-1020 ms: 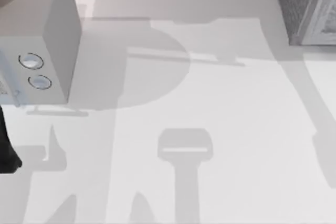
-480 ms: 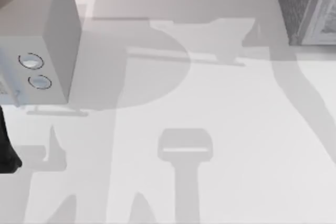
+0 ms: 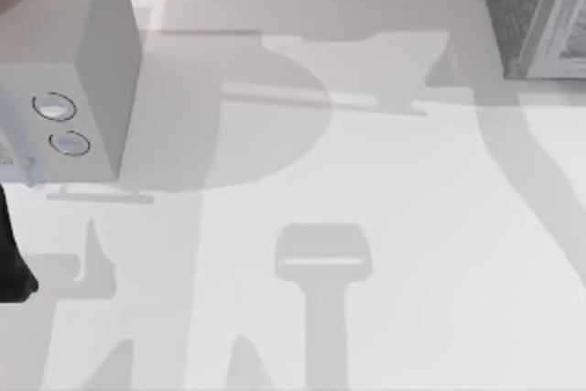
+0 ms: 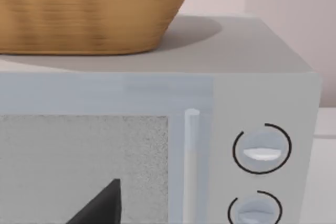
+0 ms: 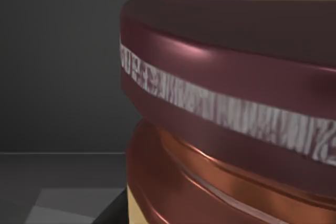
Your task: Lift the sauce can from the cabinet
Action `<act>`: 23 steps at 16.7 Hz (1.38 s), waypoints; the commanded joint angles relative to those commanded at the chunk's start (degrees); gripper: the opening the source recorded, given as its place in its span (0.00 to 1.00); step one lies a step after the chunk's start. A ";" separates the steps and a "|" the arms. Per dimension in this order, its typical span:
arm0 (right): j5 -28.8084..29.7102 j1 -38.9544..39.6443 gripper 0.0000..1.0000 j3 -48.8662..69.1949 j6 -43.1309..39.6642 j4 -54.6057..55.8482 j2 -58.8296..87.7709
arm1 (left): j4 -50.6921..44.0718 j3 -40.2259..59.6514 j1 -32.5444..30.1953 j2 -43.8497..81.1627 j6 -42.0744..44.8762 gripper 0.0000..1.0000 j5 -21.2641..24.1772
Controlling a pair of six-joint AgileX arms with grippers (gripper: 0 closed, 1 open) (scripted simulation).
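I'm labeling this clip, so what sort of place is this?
Probably a mock kitchen counter in a rendered simulation: a microwave with two dials and a wicker basket on top, a speckled cabinet, and a sauce can seen up close.

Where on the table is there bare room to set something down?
The table is bare between the pale grey box with two dials at the left and the cabinet at the far right. That box's top is crowded by a wicker basket.
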 joint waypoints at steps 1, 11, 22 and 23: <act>-1.10 -0.44 0.00 -1.78 0.05 0.67 -1.41 | 0.00 0.00 0.00 0.00 0.00 1.00 0.00; -17.79 -10.28 0.00 -49.81 0.50 15.06 -31.36 | 0.00 0.00 0.00 0.00 0.00 1.00 0.00; -24.01 -21.32 0.00 -111.56 -0.58 36.53 -71.90 | 0.00 0.00 0.00 0.00 0.00 1.00 0.00; -23.86 -21.82 0.00 -114.36 -0.71 37.78 -74.11 | 0.00 0.00 0.00 0.00 0.00 1.00 0.00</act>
